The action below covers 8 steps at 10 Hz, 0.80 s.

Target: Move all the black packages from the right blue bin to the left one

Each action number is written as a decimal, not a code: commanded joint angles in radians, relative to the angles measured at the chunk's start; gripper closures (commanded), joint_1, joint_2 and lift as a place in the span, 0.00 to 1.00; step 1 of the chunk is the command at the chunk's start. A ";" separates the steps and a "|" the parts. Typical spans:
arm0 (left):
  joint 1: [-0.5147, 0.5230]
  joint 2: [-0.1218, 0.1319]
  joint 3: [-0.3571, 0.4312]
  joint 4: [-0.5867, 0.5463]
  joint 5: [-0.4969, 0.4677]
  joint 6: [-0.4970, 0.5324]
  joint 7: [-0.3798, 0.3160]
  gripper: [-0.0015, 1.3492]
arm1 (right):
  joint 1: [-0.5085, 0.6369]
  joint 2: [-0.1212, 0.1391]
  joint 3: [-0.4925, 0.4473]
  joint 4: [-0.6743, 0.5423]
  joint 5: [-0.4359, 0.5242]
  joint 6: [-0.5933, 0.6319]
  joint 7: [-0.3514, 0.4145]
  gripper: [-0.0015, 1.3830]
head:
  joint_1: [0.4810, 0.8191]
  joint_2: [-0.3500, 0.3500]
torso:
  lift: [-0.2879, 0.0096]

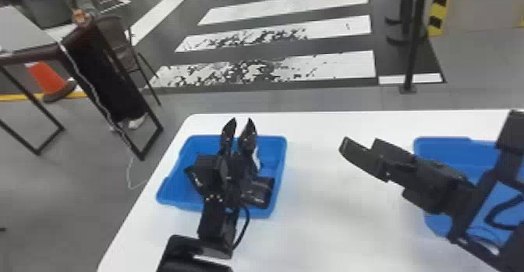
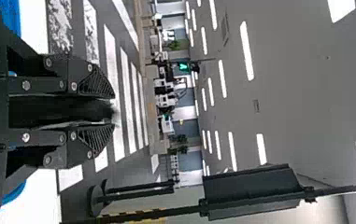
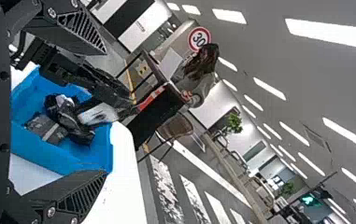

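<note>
White table (image 1: 331, 232) beneath, the left tool (image 1: 242, 125) grips nothing; right tool (image 1: 345, 145) gapes, its arm (image 1: 464, 197) part-hiding the right bin (image 1: 440, 150).

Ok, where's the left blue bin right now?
In the head view, the left blue bin sits on the robot's left, on the white table, under the left arm.

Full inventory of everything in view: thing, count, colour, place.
table: 1, white, before the robot
left bin: 1, blue, table's left
right bin: 1, blue, table's right, partly hidden
packages: at least 2, mostly black, in left bin
cone: 1, orange, floor far left
chair: 1, brown, background
round sign: 1, red-white, background
floor stripes: several, white, ahead
ceiling lights: many, white, overhead
left gripper: 1, black, over left bin
right gripper: 1, black, open, between bins
</note>
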 commanded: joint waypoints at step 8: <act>0.546 -0.044 -0.026 -0.698 0.011 0.216 -0.091 0.00 | 0.495 0.136 -0.441 -0.248 0.507 -0.308 -0.018 0.10 | 0.63 0.56 | 0.52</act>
